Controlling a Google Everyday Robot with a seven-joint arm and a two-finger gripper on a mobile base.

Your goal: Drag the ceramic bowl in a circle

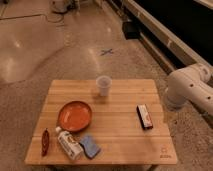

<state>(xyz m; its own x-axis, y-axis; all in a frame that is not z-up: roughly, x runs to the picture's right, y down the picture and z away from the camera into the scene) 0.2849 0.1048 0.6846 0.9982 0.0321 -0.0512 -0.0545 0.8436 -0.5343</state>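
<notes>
The ceramic bowl (pixel 74 115) is a wide, shallow orange-red bowl with a darker rim. It sits on the left half of the wooden table (pixel 120 135). Only my white arm (pixel 189 90) shows, at the right edge beyond the table's right side, well away from the bowl. The gripper is out of view.
A translucent white cup (pixel 103 85) stands at the table's back middle. A white bottle (pixel 68 144) and a blue sponge (pixel 90 146) lie just in front of the bowl. A small red-brown object (pixel 45 141) lies at the front left. A dark bar (pixel 144 116) lies on the right.
</notes>
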